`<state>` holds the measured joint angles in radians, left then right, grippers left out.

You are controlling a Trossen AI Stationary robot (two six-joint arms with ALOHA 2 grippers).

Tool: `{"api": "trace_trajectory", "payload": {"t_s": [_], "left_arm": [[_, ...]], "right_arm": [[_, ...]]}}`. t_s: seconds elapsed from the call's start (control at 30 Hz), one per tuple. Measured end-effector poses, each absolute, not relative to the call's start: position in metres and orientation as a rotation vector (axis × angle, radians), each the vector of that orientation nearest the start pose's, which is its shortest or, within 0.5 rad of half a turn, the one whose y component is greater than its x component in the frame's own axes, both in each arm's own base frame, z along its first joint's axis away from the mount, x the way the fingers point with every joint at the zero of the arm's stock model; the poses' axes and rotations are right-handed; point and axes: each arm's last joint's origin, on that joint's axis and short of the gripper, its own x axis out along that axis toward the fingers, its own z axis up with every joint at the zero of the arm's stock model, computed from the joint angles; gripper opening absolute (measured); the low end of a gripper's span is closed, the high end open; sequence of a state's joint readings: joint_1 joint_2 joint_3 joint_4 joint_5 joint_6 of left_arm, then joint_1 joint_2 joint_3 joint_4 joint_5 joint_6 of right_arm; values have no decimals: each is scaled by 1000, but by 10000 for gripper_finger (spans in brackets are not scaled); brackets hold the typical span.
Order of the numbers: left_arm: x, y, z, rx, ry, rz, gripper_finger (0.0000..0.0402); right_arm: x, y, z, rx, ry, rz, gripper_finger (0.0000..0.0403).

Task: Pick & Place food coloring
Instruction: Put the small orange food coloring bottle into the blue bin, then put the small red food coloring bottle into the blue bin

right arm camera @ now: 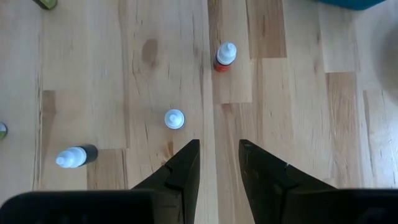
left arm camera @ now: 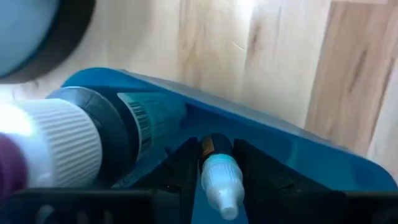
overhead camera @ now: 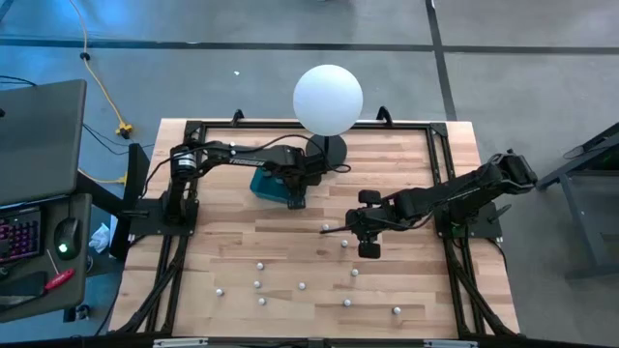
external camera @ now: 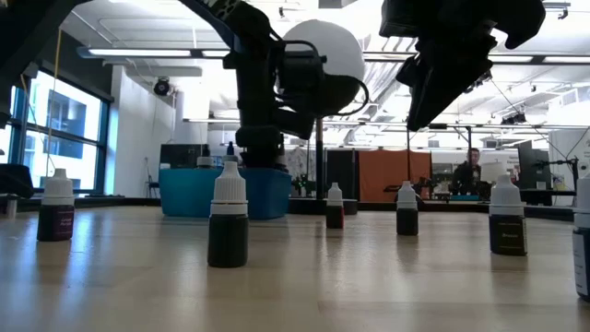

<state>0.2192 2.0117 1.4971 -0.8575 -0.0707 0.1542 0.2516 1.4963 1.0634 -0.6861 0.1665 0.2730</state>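
Observation:
My left gripper (overhead camera: 293,198) points down into the teal tray (overhead camera: 263,184) at the far middle of the table, shut on a small food coloring bottle (left arm camera: 219,177) with a dark body and a white cap. A second bottle (left arm camera: 93,140) stands upright in the tray beside it. My right gripper (right arm camera: 219,149) hangs open over the table's right middle (overhead camera: 368,230) with nothing between its fingers. Below it are a red-bodied bottle (right arm camera: 225,57), an upright bottle (right arm camera: 175,118) and a dark one, also upright (right arm camera: 76,155). Several more bottles stand toward the near edge (external camera: 228,217). My left gripper pinches the small bottle's dark body (left arm camera: 215,147), just under the white cap, between its two fingers. The fingers come from above, pointing down. The bottle stands along them with its cap up toward the wrist, over the tray's floor; whether its base rests there is hidden.
A big white globe (overhead camera: 328,99) on a black stand rises just behind the tray, close to my left arm. Black frame rails (overhead camera: 445,164) run along the table's sides. Bare wood lies between the tray and the scattered bottles.

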Motion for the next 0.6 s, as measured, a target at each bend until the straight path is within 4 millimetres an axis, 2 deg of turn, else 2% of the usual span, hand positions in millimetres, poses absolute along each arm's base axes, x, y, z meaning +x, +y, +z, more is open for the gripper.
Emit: {"api": "trace_trajectory", "payload": {"t_s": [0.2, 0.33, 0.47, 0.6], "left_arm": [[385, 86, 178, 29, 1394, 131, 129], [387, 82, 189, 13, 1436, 100, 130], [392, 77, 219, 1, 1437, 71, 130], [382, 72, 257, -101, 1555, 77, 130]], "right_arm": [[282, 68, 232, 3, 1091, -67, 103], [283, 68, 232, -9, 1081, -56, 103], [287, 68, 234, 3, 1039, -66, 103], [287, 68, 235, 10, 1036, -42, 103]]}}
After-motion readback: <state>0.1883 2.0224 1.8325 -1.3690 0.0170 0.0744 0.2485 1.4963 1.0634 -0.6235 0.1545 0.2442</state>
